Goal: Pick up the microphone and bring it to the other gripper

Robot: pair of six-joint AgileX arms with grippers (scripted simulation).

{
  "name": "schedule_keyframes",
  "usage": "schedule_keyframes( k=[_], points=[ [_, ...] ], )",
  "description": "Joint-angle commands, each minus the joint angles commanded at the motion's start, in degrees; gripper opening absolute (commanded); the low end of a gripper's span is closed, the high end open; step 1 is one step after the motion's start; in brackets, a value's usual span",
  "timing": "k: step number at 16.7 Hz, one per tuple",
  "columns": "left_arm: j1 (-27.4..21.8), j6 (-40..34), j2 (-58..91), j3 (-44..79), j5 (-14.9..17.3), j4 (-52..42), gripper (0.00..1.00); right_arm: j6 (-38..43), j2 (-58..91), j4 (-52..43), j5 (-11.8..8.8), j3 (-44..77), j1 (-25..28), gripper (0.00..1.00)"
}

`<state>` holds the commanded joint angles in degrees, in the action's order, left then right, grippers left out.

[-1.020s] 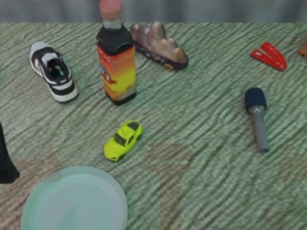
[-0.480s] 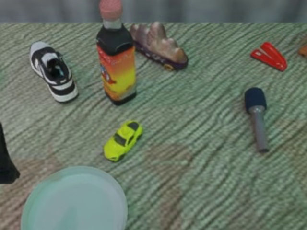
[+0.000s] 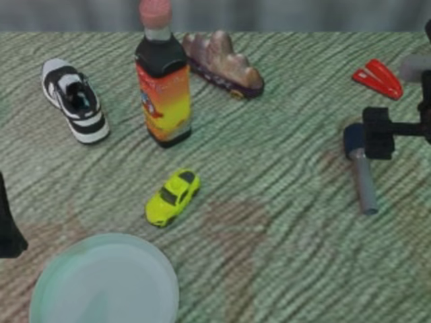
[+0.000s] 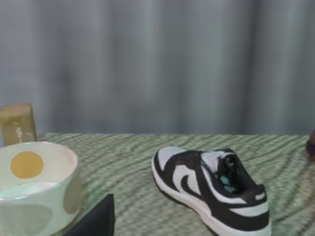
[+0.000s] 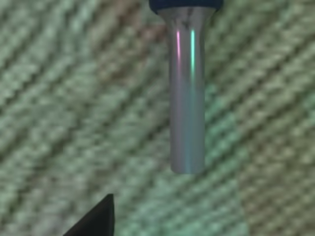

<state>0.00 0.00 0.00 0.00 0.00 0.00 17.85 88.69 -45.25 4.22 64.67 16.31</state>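
The microphone (image 3: 363, 180) lies on the green cloth at the right, its dark foam head toward the back and its grey handle toward the front. My right gripper (image 3: 378, 133) reaches in from the right edge and hovers open over the head, covering part of it, with nothing held. The right wrist view looks down on the handle (image 5: 187, 98), with one black fingertip (image 5: 101, 220) off to the side and apart from it. The other gripper, my left (image 3: 8, 225), is parked at the left edge and open, and its fingertip (image 4: 98, 221) shows in the left wrist view.
A red stapler (image 3: 378, 78) lies just behind the right gripper. A tall bottle (image 3: 163, 87), a brown loaf-shaped object (image 3: 222, 62), a black-and-white shoe (image 3: 74, 99), a yellow toy car (image 3: 173, 196) and a pale round bowl (image 3: 104, 282) fill the left half.
My right arm has come into the top view from the right edge, and its gripper now hangs over the microphone's head. The microphone and the left arm have not moved.
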Motion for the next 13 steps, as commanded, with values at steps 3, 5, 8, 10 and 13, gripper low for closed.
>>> schedule_keyframes(
  k=[3, 5, 8, 10, 13],
  points=[
    [0.0, 0.0, 0.0, 0.0, 0.0, 0.0, 1.0, 2.3, 12.0, -5.9, 0.6, 8.1, 2.1, 1.0],
    [0.0, 0.0, 0.0, 0.0, 0.0, 0.0, 1.0, 3.2, 17.2, -8.6, 0.8, 11.7, 3.1, 1.0],
    [0.0, 0.0, 0.0, 0.0, 0.0, 0.0, 1.0, 3.9, 20.3, -10.4, 1.0, 13.9, 3.7, 1.0],
    [0.0, 0.0, 0.0, 0.0, 0.0, 0.0, 1.0, 3.9, 20.3, -10.4, 1.0, 13.9, 3.7, 1.0],
    [0.0, 0.0, 0.0, 0.0, 0.0, 0.0, 1.0, 3.8, 20.2, -10.1, 0.9, 13.6, 3.4, 1.0]
  ],
)
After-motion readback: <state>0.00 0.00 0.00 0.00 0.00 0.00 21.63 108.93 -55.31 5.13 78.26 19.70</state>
